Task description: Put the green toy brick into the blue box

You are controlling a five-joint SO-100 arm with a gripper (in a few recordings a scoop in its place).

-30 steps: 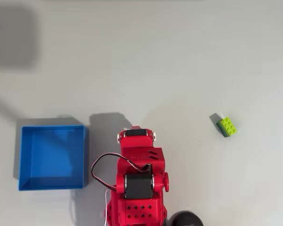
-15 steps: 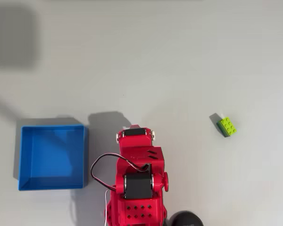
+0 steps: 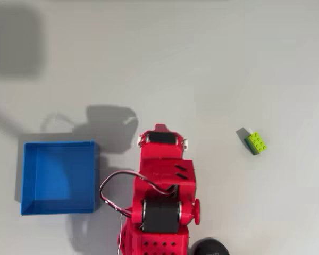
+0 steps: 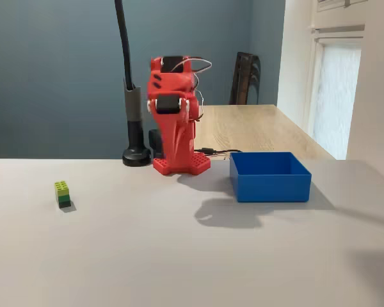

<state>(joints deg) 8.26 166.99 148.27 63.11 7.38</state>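
Overhead view: the brick (image 3: 255,143) lies right of centre, well apart from my arm (image 3: 160,186) at lower centre. Box (image 3: 58,177) sits lower left. Bare table (image 3: 202,69) between. My gripper's state I cannot tell.

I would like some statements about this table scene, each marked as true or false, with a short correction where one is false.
1. The green toy brick lies inside the blue box. False: it sits on the table, apart from the box.
2. In the overhead view, the red arm is between box and brick. True.
3. The box holds a brick. False: its floor is bare.
4. The gripper grips the brick. False: the brick lies alone, far from the arm.
5. In the fixed view, the brick is left of the box. True.
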